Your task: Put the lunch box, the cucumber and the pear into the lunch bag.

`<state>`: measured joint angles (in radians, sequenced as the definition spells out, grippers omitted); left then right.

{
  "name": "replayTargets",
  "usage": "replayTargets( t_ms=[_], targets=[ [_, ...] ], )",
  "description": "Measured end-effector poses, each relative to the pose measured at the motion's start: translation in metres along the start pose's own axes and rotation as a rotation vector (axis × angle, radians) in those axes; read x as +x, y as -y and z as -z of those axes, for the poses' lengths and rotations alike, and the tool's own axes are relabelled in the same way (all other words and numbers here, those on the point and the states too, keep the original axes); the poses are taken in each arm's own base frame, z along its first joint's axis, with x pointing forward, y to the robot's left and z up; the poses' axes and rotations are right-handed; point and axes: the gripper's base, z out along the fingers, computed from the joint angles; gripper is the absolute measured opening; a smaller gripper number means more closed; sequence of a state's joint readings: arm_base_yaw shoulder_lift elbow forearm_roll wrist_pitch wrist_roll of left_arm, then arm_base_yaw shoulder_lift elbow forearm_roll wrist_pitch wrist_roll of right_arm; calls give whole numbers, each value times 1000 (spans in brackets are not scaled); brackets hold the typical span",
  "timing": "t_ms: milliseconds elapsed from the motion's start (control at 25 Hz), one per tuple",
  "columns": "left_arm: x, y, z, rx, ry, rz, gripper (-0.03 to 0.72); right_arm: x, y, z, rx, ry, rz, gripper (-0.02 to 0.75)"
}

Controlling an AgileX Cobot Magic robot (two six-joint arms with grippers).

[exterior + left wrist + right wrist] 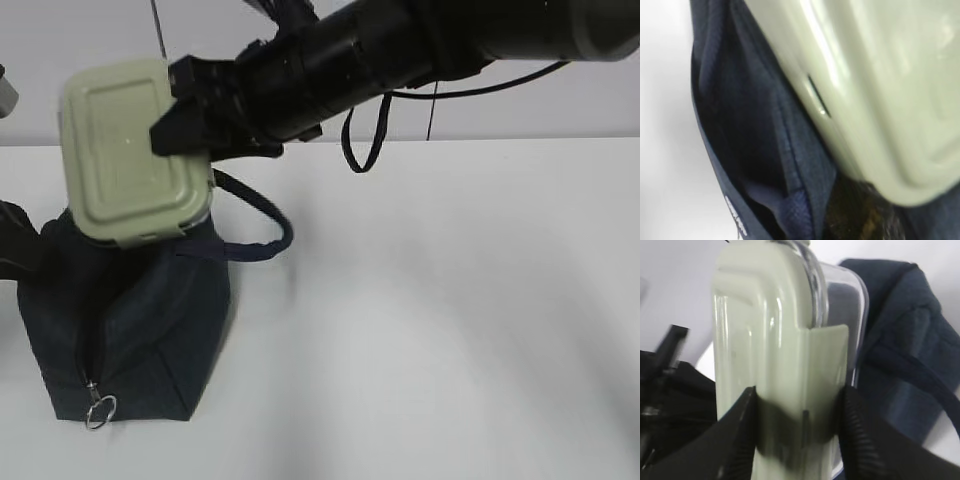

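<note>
My right gripper (185,125) reaches across to the left and is shut on the lunch box (125,150), which has a sage-green lid and a clear body. It holds the box on edge just above the open top of the navy lunch bag (130,320). In the right wrist view the fingers (740,425) clamp the lid side and base of the box (770,340). The left wrist view shows the bag's open mouth (740,125) and the box lid (880,75) close above it. The bag's rim fabric runs into my left gripper at the frame bottom. The cucumber and pear are out of view.
The bag's zipper ring (100,411) hangs at its front bottom. A padded handle loop (265,235) sticks out to the right of the bag. A black cable (360,140) dangles under the right arm. The white table (450,320) spreads to the right.
</note>
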<state>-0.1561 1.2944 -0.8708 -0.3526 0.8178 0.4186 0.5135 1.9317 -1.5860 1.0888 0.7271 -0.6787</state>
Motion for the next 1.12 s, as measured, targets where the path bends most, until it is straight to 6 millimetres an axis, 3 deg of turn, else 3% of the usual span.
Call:
replayTargets(
  t_ms=[200, 400, 560, 640, 880, 1120],
  targets=[
    [-1, 0, 0, 2, 15, 7, 1, 17, 25, -8, 181, -147, -3, 330],
    [-2, 1, 0, 6, 26, 15, 1, 21, 28, -10, 230, -173, -48, 330],
    [-3, 1, 0, 7, 28, 17, 1, 33, 31, -31, 228, -216, -77, 330],
    [-2, 1, 0, 8, 25, 17, 1, 38, 29, -44, 225, -223, -70, 329],
    [-2, 1, 0, 7, 26, 16, 1, 27, 5, -67, 166, -213, -31, 329],
    [-2, 0, 0, 6, 26, 15, 1, 17, -2, -70, 134, -219, -15, 354]
  ],
)
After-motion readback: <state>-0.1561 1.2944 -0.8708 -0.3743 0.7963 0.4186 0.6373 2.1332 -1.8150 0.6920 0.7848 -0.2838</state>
